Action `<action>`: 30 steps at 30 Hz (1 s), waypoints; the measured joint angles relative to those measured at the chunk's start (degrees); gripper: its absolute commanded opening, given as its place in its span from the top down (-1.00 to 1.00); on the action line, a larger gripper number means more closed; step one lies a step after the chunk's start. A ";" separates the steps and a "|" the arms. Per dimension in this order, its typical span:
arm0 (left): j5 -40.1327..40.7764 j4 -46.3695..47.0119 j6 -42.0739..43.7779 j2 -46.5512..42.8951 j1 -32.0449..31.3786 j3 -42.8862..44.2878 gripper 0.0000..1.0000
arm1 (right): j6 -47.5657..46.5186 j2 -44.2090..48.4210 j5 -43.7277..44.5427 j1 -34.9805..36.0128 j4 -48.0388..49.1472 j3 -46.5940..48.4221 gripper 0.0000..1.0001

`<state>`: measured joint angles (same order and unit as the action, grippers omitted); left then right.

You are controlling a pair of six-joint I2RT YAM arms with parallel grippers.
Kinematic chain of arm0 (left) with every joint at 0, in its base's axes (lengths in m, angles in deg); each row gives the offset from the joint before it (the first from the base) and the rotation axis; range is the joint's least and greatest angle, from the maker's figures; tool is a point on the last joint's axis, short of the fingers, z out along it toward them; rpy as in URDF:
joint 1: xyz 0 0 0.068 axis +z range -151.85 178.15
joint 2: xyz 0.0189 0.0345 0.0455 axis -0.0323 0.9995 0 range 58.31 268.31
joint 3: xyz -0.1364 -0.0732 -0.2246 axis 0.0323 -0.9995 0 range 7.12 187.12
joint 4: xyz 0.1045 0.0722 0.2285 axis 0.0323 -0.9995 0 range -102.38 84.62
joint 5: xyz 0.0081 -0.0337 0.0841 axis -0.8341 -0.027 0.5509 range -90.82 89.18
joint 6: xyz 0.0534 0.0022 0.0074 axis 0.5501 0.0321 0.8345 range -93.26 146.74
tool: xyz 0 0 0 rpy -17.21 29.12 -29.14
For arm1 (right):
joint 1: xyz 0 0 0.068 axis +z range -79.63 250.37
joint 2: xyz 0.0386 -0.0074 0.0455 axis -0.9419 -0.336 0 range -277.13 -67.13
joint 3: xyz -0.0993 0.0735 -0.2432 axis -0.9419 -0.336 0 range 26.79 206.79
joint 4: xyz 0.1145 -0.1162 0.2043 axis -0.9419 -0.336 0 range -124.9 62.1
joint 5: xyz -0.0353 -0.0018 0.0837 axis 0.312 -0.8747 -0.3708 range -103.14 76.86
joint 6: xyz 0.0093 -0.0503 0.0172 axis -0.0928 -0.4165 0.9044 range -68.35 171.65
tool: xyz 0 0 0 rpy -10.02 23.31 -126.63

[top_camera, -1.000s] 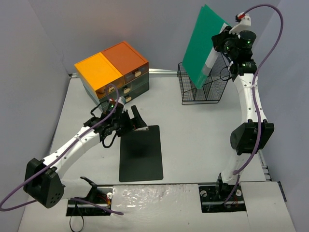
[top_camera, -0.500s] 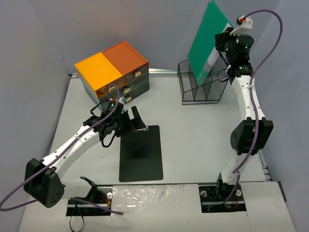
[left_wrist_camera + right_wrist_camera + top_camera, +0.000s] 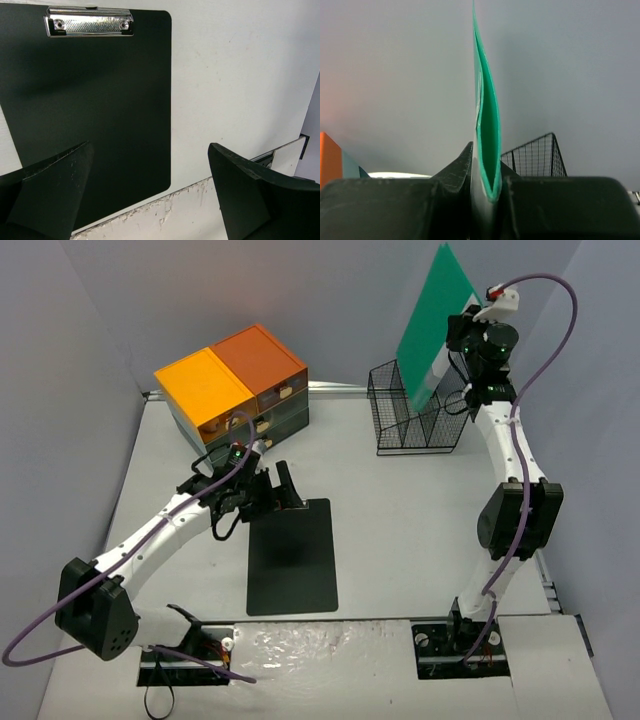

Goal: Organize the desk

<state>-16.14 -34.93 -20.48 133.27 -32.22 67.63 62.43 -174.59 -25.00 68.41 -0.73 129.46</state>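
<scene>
Views from above come first: the desk [image 3: 400, 520] is seen as a pale grey tabletop filling the middle of the frame, with both arm bases at its near edge. An orange-topped drawer unit [image 3: 230, 380] is set at its far left and a black wire basket [image 3: 410, 425] at its far right. A black clipboard [image 3: 292, 560] is laid flat on the desk, near the centre. The left gripper [image 3: 278, 488] is held low at the clipboard's far edge, its jaws spread wide and nothing between them. The right gripper [image 3: 455, 345] is raised above the basket and clamped on a green board [image 3: 430, 325], which is held upright and tilted. The board's lower corner is seen against the basket's top; whether it is inside cannot be told.

From the left wrist, the clipboard is shown lying on the pale desk, its metal clip [image 3: 89, 24] at the top of the frame. The two dark fingers [image 3: 50, 195] are set far apart above it, touching nothing.

From the right wrist, the green board is seen edge-on, pinched tightly between the closed jaws. Part of the wire basket is visible behind on the right, and an orange corner of the drawer unit at the far left.
</scene>
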 measured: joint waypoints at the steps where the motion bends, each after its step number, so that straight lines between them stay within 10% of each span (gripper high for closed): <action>1: -0.11 -0.15 0.17 0.24 0.00 0.20 -0.94 | -0.19 0.00 0.09 -0.09 0.41 -1.47 1.00; 14: -1.21 -0.74 1.58 3.54 0.00 2.26 -0.93 | -0.56 2.56 2.53 -1.35 6.05 -18.49 1.00; 21: -1.41 -0.47 1.63 4.01 0.00 2.59 -0.94 | -0.19 5.31 2.55 -1.37 4.42 -17.97 -0.64; 30: -1.41 0.91 1.41 3.94 -0.02 2.56 -0.93 | -0.20 9.25 2.81 -1.31 -1.03 -12.93 -0.81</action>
<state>-17.54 -34.02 -19.07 137.21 -32.25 70.20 62.23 -165.34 -22.19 67.10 -1.75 116.54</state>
